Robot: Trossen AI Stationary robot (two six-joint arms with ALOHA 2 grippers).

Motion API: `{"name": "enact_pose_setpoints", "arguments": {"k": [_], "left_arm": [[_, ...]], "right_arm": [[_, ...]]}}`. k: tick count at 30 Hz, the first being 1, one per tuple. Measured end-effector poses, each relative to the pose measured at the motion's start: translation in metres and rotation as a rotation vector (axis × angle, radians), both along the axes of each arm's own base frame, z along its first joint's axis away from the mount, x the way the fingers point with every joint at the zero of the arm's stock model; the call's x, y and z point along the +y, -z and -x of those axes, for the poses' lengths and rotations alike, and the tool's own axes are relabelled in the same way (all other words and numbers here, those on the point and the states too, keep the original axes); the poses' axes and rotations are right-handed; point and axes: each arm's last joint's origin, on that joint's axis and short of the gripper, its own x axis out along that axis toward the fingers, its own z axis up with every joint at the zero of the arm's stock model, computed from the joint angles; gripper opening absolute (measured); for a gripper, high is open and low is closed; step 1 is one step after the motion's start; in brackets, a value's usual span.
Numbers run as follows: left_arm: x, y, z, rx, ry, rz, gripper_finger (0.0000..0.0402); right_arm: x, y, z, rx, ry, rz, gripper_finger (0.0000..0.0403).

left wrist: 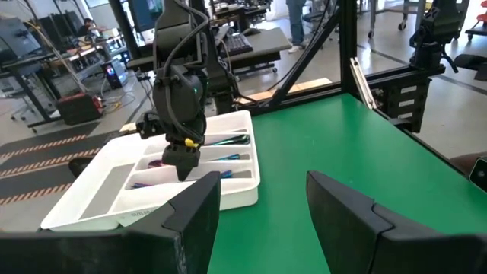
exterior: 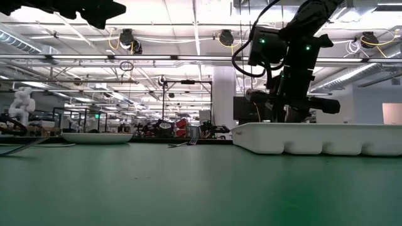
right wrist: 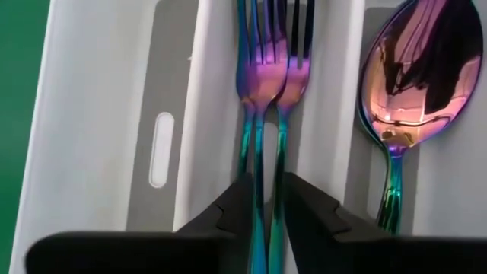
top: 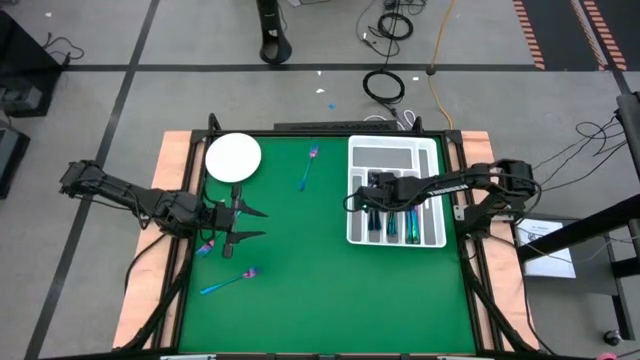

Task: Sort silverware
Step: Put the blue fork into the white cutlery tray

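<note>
My right gripper [right wrist: 266,209] points steeply down into a narrow compartment of the white tray [top: 395,150]. Its fingers are slightly apart, one on each side of the handles of two iridescent forks [right wrist: 270,76] that lie side by side on the compartment floor. A pink spoon [right wrist: 418,76] lies in the neighbouring compartment. Loose silverware lies on the green mat: one piece [top: 307,168] at the far middle, one [top: 228,283] at the near left, one [top: 207,247] beneath my left arm. My left gripper [top: 252,224] hangs open above the mat's left side, holding nothing. My right gripper has the forks' handles [right wrist: 259,179] in the narrow gap between its fingers, which come from above along the compartment. The forks lie flat in the tray. Whether the fingers touch the handles I cannot tell.
A round white plate [top: 233,157] sits at the far left of the mat. The tray's other narrow compartments hold more silverware [top: 410,225]; its wide far compartment [top: 385,157] shows bare. The mat's middle [top: 320,250] is free.
</note>
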Motion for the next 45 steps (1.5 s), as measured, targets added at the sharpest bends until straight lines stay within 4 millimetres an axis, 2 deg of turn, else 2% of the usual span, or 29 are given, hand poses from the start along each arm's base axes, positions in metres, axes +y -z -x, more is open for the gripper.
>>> {"name": "enact_pose_setpoints", "arguments": {"k": [6, 14, 19, 25, 29, 33, 36, 40, 45], "left_arm": [[0.000, 0.000, 0.000, 0.000, 0.000, 0.000, 0.0198], [0.000, 0.000, 0.000, 0.001, -0.001, 0.008, 0.0198], [-0.001, 0.000, 0.000, 0.006, 0.017, 0.049, 0.0198], [-0.003, 0.002, 0.001, 0.044, 0.039, 0.139, 0.0198], [-0.001, 0.022, 0.006, 0.250, -0.072, 0.255, 0.0198], [0.008, 0.042, 0.022, 0.565, -0.339, 0.388, 0.0198], [0.015, 0.042, 0.033, 0.737, -0.521, 0.475, 0.0198], [0.019, 0.037, 0.038, 0.853, -0.720, 0.576, 0.0198], [0.024, 0.057, 0.038, 1.049, -0.855, 0.527, 0.0197]], "right_arm": [[-0.001, 0.000, -0.001, 0.001, -0.024, 0.005, 0.0082], [-0.001, -0.005, -0.006, -0.021, -0.048, 0.028, 0.0080], [0.000, -0.030, -0.023, -0.034, -0.158, 0.192, 0.0080], [0.022, -0.073, -0.046, -0.045, -0.316, 0.451, 0.0080], [0.037, -0.090, -0.054, -0.064, -0.386, 0.519, 0.0080], [0.041, -0.094, -0.056, -0.058, -0.440, 0.527, 0.0080], [0.043, -0.093, -0.056, -0.073, -0.468, 0.492, 0.0080], [0.047, -0.091, -0.060, -0.096, -0.502, 0.471, 0.0080], [0.058, -0.085, -0.068, -0.122, -0.573, 0.463, 0.0080]]}}
